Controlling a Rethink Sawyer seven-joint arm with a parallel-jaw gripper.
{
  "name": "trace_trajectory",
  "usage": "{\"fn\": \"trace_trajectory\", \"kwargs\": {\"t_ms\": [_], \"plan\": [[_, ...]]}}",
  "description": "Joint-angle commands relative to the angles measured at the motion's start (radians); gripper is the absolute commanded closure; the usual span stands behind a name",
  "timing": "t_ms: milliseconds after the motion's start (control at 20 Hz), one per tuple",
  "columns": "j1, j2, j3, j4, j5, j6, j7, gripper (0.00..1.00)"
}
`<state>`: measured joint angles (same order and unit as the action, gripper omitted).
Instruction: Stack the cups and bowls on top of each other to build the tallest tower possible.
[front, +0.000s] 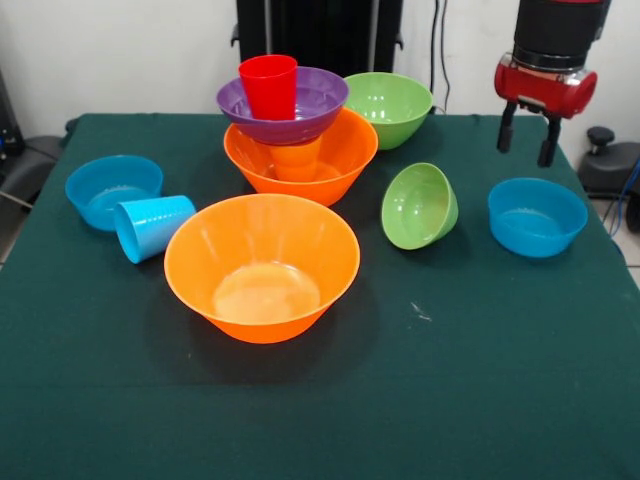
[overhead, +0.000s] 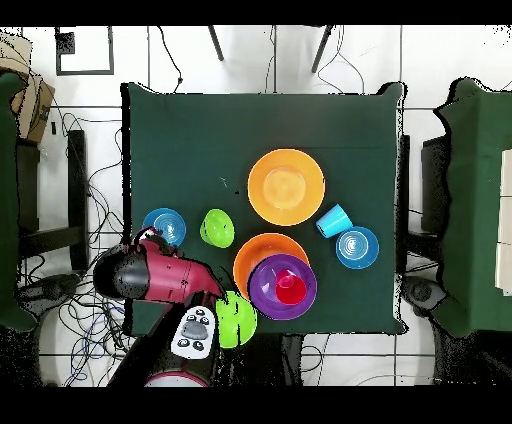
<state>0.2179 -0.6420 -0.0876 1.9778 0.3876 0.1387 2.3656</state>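
Note:
The tower stands at the back middle: a large orange bowl (front: 345, 150), an orange cup (front: 297, 158) upside down in it, a purple bowl (front: 310, 100) on the cup, and a red cup (front: 268, 87) upright in the purple bowl. It also shows in the overhead view (overhead: 283, 286). My gripper (front: 525, 153) is open and empty, hanging above the table just behind the right small blue bowl (front: 537, 215). A second large orange bowl (front: 262, 265) sits in front. A light blue cup (front: 152, 226) lies on its side beside the left small blue bowl (front: 110, 190).
A large green bowl (front: 390, 105) stands right of the tower, close to it. A small green bowl (front: 420, 205) lies tilted on its side between the tower and the right blue bowl. The table's green cloth (front: 450, 380) spreads in front.

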Motion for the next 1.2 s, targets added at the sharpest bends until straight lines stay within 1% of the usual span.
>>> {"fn": "trace_trajectory", "kwargs": {"t_ms": [50, 200, 600, 700, 800, 1000, 1200], "plan": [[0.010, 0.017, 0.051, -0.015, 0.005, 0.052, 0.128, 0.00], [0.017, 0.032, 0.046, -0.027, 0.007, 0.049, 0.129, 0.00], [0.003, 0.097, 0.071, -0.033, 0.005, -0.027, 0.133, 0.00], [-0.004, 0.103, 0.067, -0.037, 0.000, -0.030, 0.127, 0.00], [0.004, 0.126, 0.066, -0.047, 0.004, -0.045, 0.132, 0.00], [0.013, 0.133, 0.063, -0.054, 0.010, -0.051, 0.140, 0.00], [-0.013, 0.147, 0.088, -0.050, -0.004, -0.083, 0.133, 0.00]]}}
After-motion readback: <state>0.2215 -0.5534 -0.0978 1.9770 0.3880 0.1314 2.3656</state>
